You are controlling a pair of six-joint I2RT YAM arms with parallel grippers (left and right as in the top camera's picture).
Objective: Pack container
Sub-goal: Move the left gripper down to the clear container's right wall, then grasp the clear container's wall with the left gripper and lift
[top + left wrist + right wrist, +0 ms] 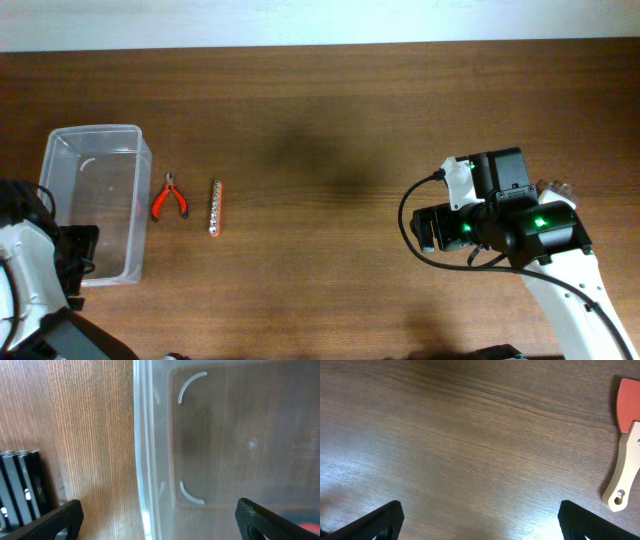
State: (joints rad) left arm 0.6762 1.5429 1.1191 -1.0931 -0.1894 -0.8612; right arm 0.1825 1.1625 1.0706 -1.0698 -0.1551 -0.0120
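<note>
The clear plastic container (95, 200) stands at the table's left and looks empty. In the left wrist view its rim (142, 460) runs between my fingers. My left gripper (160, 521) is open, one finger outside the wall and one over the inside. In the overhead view it (78, 250) is at the container's front left corner. My right gripper (482, 522) is open and empty above bare wood; in the overhead view it (425, 228) is at the right. A scraper (626, 445) with a red blade and a wooden handle lies to its right.
Red-handled pliers (169, 197) lie just right of the container. A thin rod-shaped tool (216, 207) with an orange end lies right of them. The wooden table's far edge (320, 45) runs along a white wall.
</note>
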